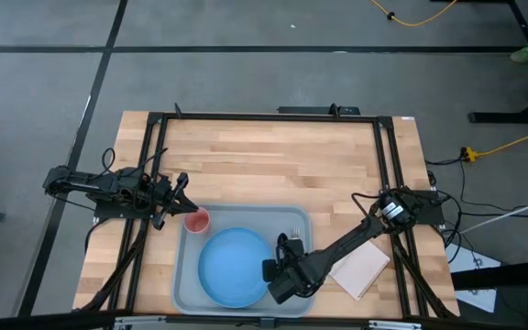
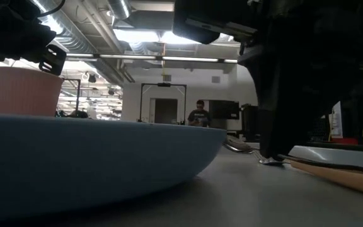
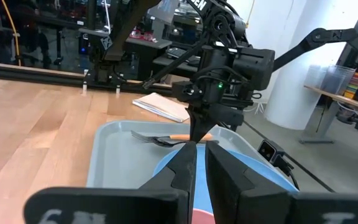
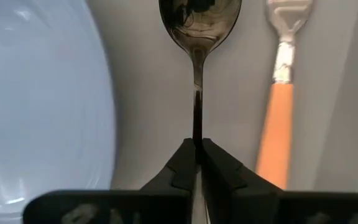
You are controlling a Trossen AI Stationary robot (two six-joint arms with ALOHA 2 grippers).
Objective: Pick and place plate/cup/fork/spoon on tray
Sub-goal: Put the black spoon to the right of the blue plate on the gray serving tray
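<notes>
The grey-blue tray (image 1: 187, 286) lies at the table's near middle, with the light-blue plate (image 1: 235, 268) on its floor. The pink cup (image 1: 197, 220) stands upright in the tray's far left corner; my left gripper (image 1: 182, 207) is above its rim, its fingers nearly together. The orange-handled fork (image 4: 277, 118) lies on the tray floor right of the plate. My right gripper (image 1: 285, 261) is shut on the dark spoon (image 4: 199, 18), which lies between the plate and the fork. My left gripper has its two fingers just above the cup's rim (image 3: 197, 218), coming nearly level from the table's left. The fingers do not touch the cup. The cup (image 2: 27, 91) stands upright on the tray. My right gripper pinches the spoon's handle (image 4: 197, 134) between its two fingers, which point steeply down at the handle. The bowl points away from the gripper. The spoon's bowl end (image 2: 271, 161) rests on the tray floor.
A small beige flat rectangle (image 1: 360, 266) lies on the table just right of the tray, under my right arm. The far half of the wooden table (image 1: 264, 156) is bare. A person (image 2: 199, 115) stands far back in the room.
</notes>
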